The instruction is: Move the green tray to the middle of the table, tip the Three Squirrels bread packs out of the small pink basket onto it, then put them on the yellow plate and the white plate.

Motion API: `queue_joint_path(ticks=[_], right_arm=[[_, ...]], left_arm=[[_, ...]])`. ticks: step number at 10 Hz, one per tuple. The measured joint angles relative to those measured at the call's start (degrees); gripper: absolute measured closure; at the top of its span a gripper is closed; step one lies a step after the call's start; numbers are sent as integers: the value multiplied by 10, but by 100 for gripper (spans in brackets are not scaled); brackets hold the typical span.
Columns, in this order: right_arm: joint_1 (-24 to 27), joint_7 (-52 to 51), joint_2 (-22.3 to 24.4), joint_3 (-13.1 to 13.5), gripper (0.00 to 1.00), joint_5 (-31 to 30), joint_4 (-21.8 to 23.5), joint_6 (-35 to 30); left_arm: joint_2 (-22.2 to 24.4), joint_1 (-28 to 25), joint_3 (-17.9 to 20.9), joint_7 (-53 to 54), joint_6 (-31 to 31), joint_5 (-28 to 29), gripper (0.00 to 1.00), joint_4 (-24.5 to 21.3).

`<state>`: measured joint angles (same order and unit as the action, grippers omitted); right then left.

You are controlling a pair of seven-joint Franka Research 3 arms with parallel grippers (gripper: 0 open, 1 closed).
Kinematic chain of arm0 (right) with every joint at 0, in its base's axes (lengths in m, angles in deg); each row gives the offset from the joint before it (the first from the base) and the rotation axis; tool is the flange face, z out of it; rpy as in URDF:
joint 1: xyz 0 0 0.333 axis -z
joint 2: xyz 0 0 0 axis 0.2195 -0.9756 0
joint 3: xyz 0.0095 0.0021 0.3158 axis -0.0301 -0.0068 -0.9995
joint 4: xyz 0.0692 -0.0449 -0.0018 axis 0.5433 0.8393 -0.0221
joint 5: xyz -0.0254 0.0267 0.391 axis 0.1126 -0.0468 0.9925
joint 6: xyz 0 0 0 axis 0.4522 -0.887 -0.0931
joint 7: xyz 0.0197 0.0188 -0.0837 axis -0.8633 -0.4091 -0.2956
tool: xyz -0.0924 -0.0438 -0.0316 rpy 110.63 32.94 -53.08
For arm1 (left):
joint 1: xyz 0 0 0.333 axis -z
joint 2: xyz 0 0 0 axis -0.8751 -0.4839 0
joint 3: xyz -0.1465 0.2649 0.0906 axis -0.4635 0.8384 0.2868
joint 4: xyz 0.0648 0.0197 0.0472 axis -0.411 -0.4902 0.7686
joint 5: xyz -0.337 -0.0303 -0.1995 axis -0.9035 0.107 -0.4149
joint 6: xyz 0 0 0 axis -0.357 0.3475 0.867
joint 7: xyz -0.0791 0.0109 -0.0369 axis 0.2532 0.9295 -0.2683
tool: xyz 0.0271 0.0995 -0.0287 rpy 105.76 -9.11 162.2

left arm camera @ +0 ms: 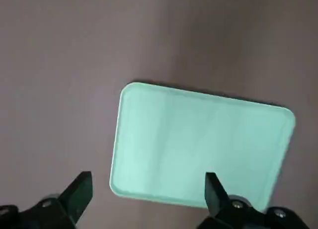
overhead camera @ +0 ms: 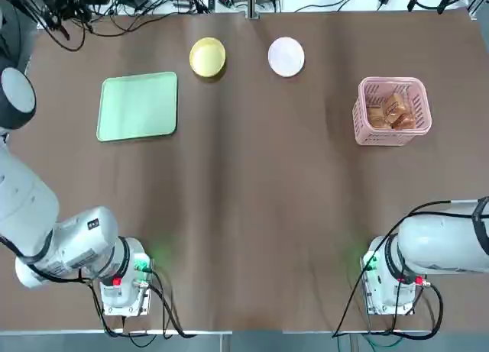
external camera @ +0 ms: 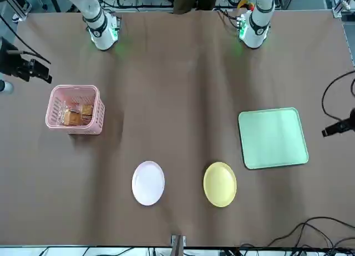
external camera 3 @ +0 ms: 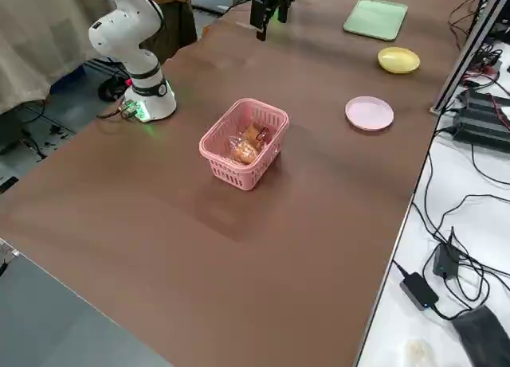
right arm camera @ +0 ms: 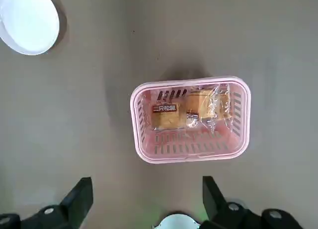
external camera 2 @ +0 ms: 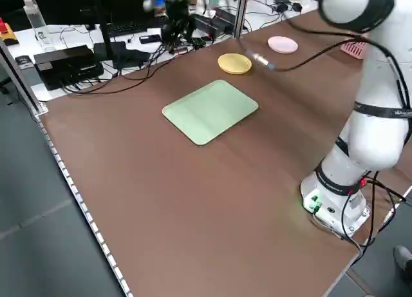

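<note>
The green tray lies flat at the table's far left. The yellow plate and the white plate sit side by side along the far edge, both bare. On the right stands the small pink basket, upright, with the Three Squirrels bread packs inside. My left gripper hangs open high above the tray, holding nothing. My right gripper is open high above the basket, apart from it.
Both arm bases stand at the near edge. Cables and electronics lie beyond the far and left edges. The tabletop between tray and basket is bare brown surface.
</note>
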<state>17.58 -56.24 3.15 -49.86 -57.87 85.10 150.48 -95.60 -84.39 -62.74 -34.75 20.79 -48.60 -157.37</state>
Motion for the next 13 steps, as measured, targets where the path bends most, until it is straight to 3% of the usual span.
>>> queue_joint_path(ticks=[3,4,5,7,9,13], right_arm=[[12,-42,0,1,3,-1,0,2],[22,-52,0,1,2,-1,2,7],[30,-56,0,1,3,-1,12,16],[50,-76,12,1,3,-1,75,66],[58,-93,40,1,3,-1,126,96],[58,-94,57,-1,3,-1,134,98]], left_arm=[[-66,-10,0,-1,237,33,0,-121],[-75,-18,0,-1,287,33,0,-156],[-83,-23,0,-1,306,33,0,-176],[-95,-38,0,-1,309,34,0,-188],[-98,-46,0,0,309,34,6,-190],[-112,-46,-2,0,312,35,31,-191]])
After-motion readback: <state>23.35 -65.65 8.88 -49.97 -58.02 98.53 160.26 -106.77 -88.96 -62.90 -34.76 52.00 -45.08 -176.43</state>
